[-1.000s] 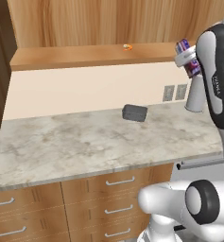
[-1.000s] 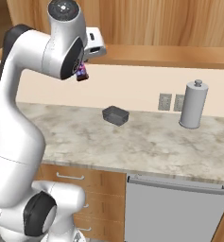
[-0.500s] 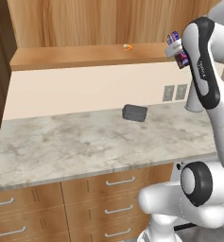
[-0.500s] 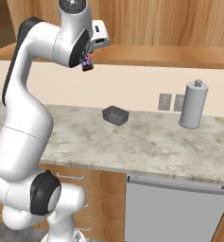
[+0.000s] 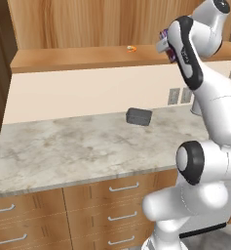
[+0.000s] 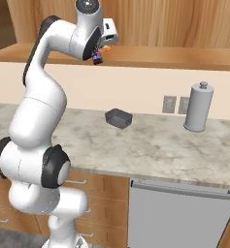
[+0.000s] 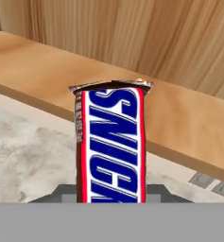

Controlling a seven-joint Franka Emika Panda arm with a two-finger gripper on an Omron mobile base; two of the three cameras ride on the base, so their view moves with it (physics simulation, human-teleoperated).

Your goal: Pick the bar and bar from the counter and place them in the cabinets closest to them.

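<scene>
Pincer (image 6: 98, 54) clenched on the bar (image 7: 111, 146), raised at shelf ledge (image 7: 189, 123) height, just in front of the cabinets (image 6: 174, 22). Judged light, with a slick, crushable wrapper; grip mid-body across the narrow width, gently. Grey block (image 5: 138, 116) sits on the bench (image 5: 87, 146).

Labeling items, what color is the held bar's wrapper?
Blue lettering on white, red-edged, brown sides; the bar shows best in the hand view.

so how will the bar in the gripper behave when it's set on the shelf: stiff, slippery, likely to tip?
The bar looks like a flat, glossy wrapped block, so probably stiff but slippery. Standing on end as the gripper holds it, it would likely tip; laid flat on the shelf it should stay put, not roll. Small, so likely light.
</scene>
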